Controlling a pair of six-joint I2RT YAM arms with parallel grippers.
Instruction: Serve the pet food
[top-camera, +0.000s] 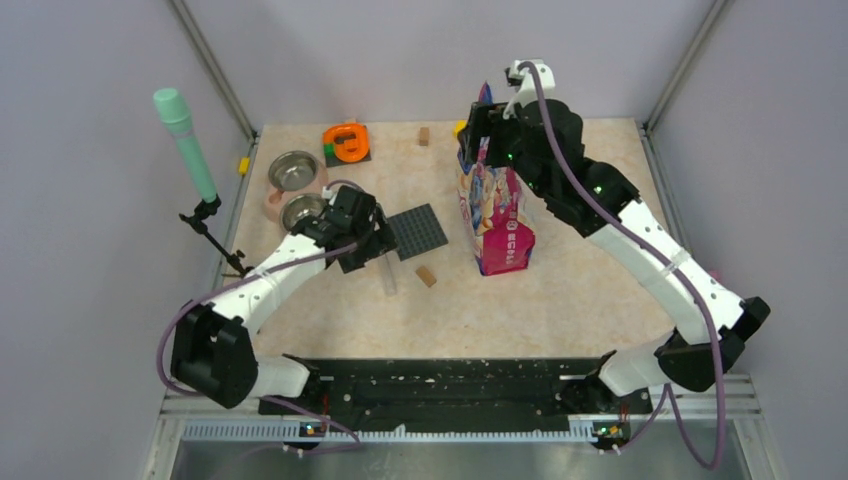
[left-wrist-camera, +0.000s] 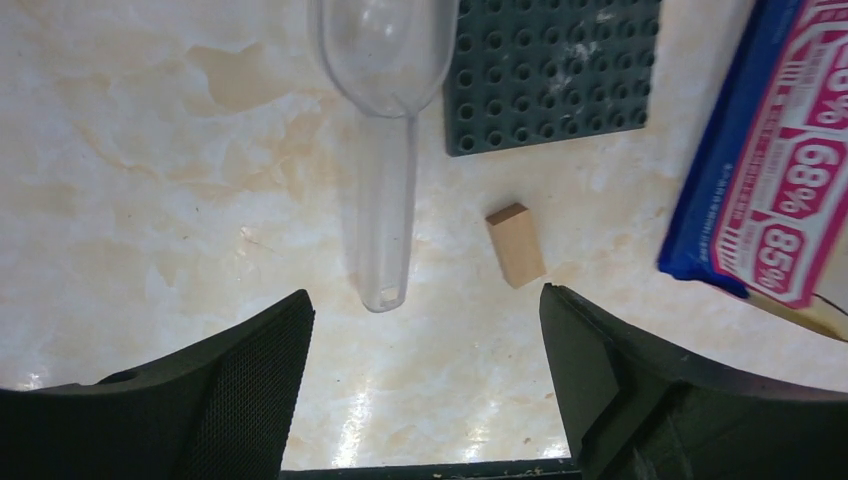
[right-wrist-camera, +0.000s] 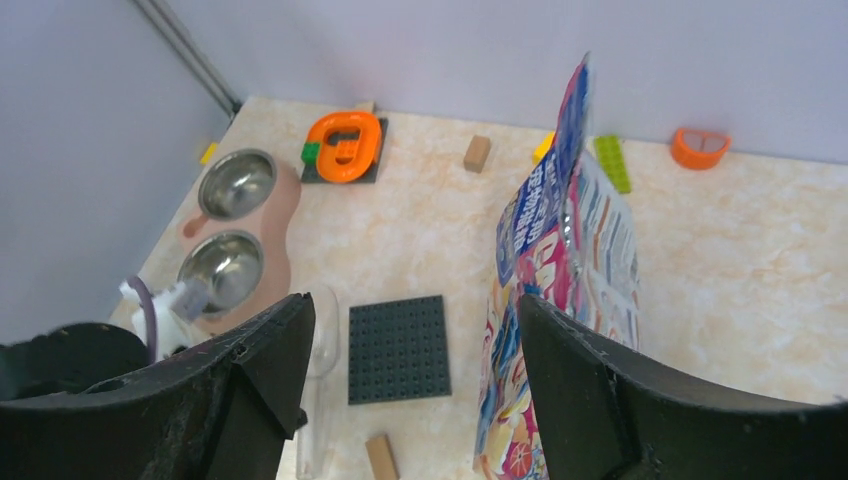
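Observation:
The pink-and-blue pet food bag (top-camera: 497, 218) stands upright right of the table's centre; its pellets do not show. My right gripper (top-camera: 486, 138) hovers at the bag's top, open. In the right wrist view the bag (right-wrist-camera: 560, 250) sits just right of the gap between the jaws of the right gripper (right-wrist-camera: 412, 308), not in it. A clear plastic scoop (left-wrist-camera: 385, 110) lies on the table, empty. My left gripper (left-wrist-camera: 425, 300) hangs open just behind the scoop's handle end, holding nothing. A double steel bowl (top-camera: 297, 188) in a pink stand sits at the far left.
A dark grey studded plate (top-camera: 417, 230) lies between scoop and bag, with a tan block (top-camera: 427, 276) in front of it. Another tan block (top-camera: 424, 135) and an orange toy (top-camera: 346, 142) lie at the back. A green cylinder on a stand (top-camera: 185, 140) rises past the left edge.

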